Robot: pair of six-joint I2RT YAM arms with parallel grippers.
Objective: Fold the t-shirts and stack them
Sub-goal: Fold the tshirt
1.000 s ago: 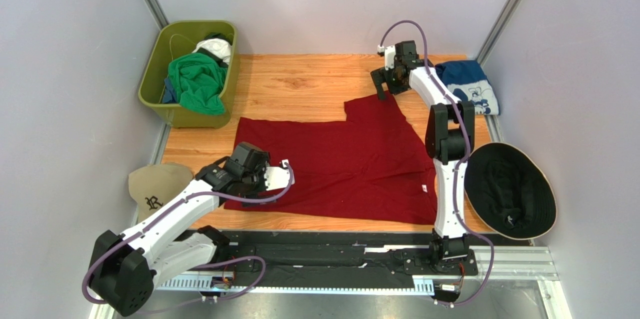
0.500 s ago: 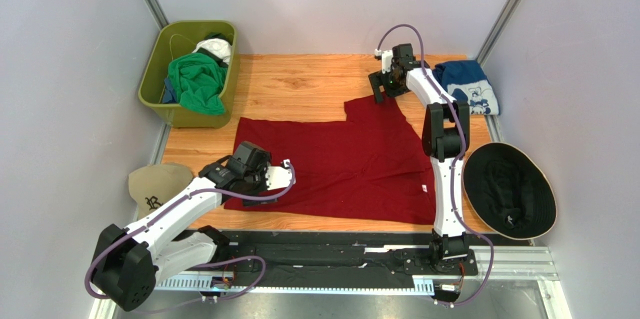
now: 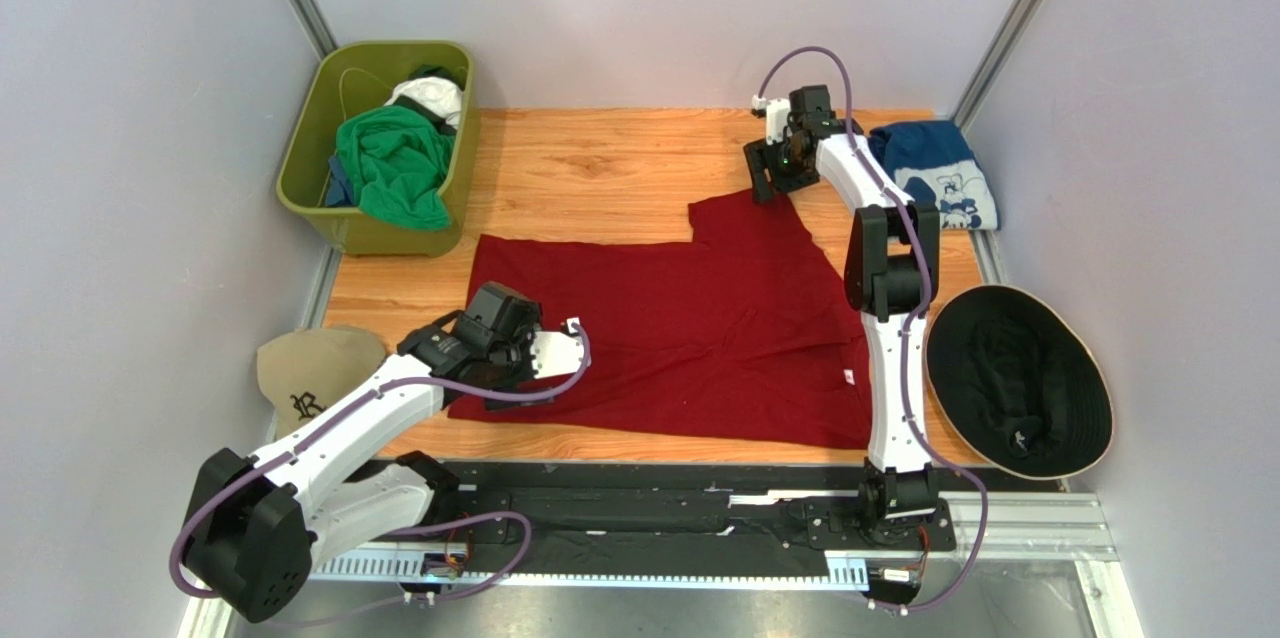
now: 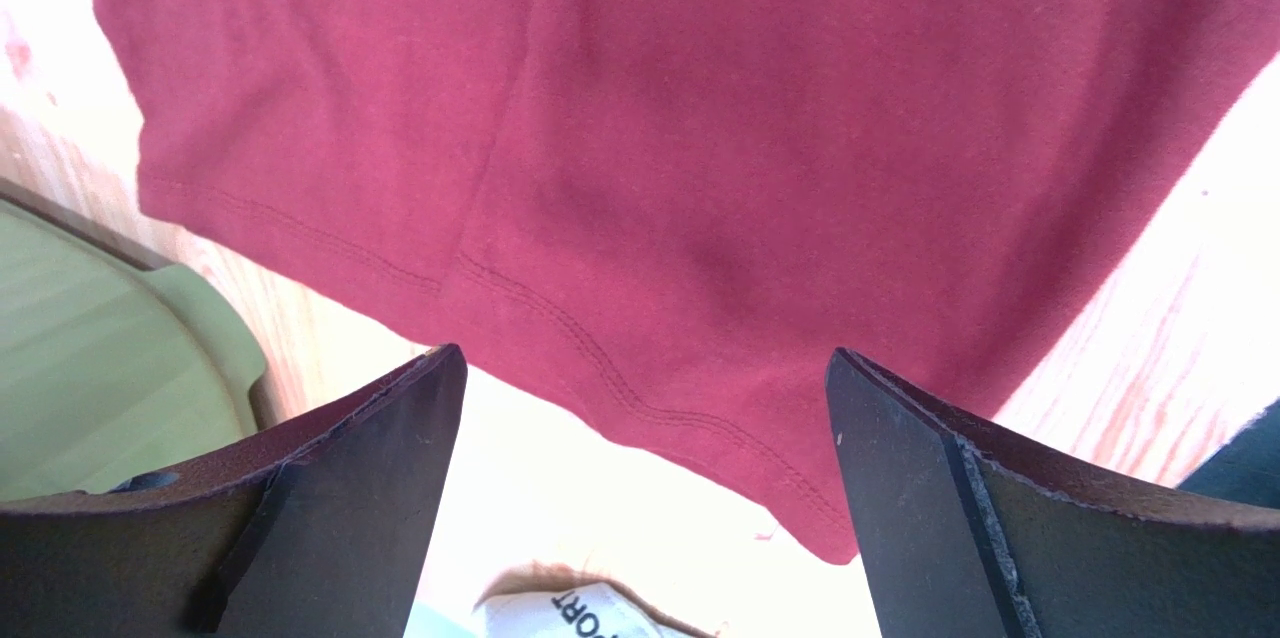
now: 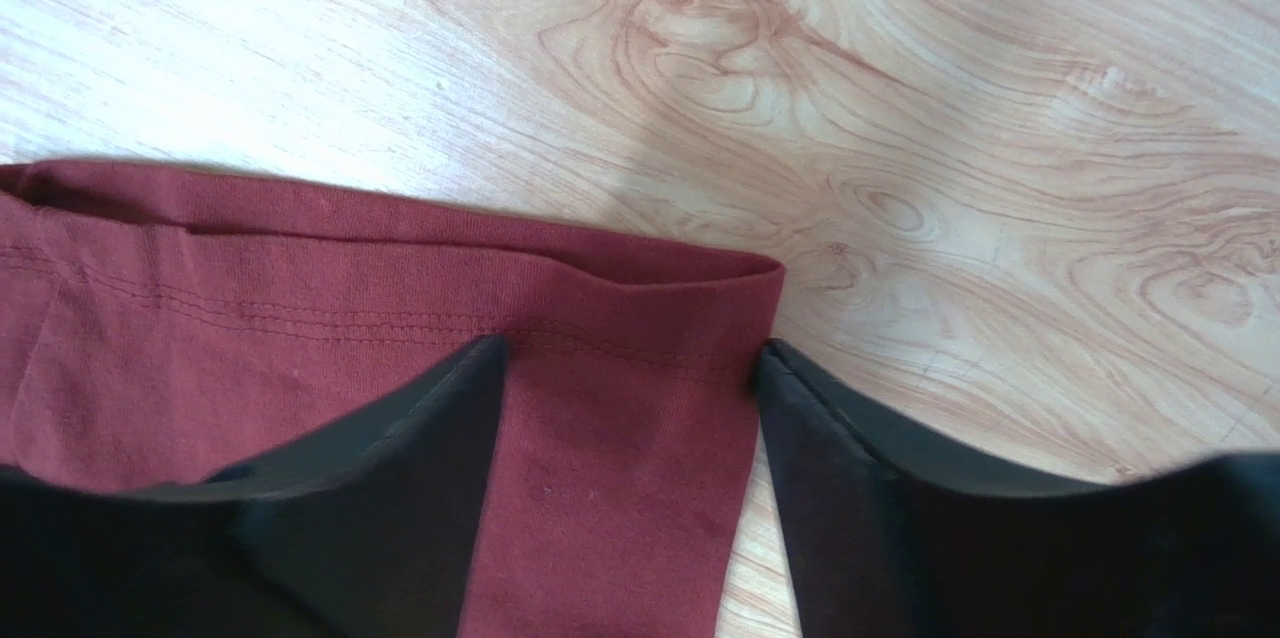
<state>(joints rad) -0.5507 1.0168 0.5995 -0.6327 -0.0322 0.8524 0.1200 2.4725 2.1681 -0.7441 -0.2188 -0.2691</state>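
Observation:
The dark red t-shirt [image 3: 676,323] lies spread flat across the wooden table [image 3: 601,166]. My left gripper [image 3: 519,368] hovers over its near-left hem [image 4: 646,398], its jaws wide open [image 4: 643,356] and empty. At the far sleeve corner [image 5: 661,293], my right gripper [image 3: 766,176] is lowered onto the cloth. Its jaws [image 5: 631,353] stand apart, one on each side of the sleeve's corner. The navy-blue t-shirt [image 3: 932,166] with white print lies folded at the far right. The bright green t-shirt [image 3: 394,166] sits crumpled in the bin.
An olive-green bin [image 3: 308,173] stands at the far left with more clothes in it. A tan baseball cap [image 3: 308,376] lies off the table's left edge. A round basket with a black inside rests at the near right. Grey walls enclose the table.
The right gripper's jaws have narrowed around the red sleeve corner and shifted slightly. The left gripper held almost still, open.

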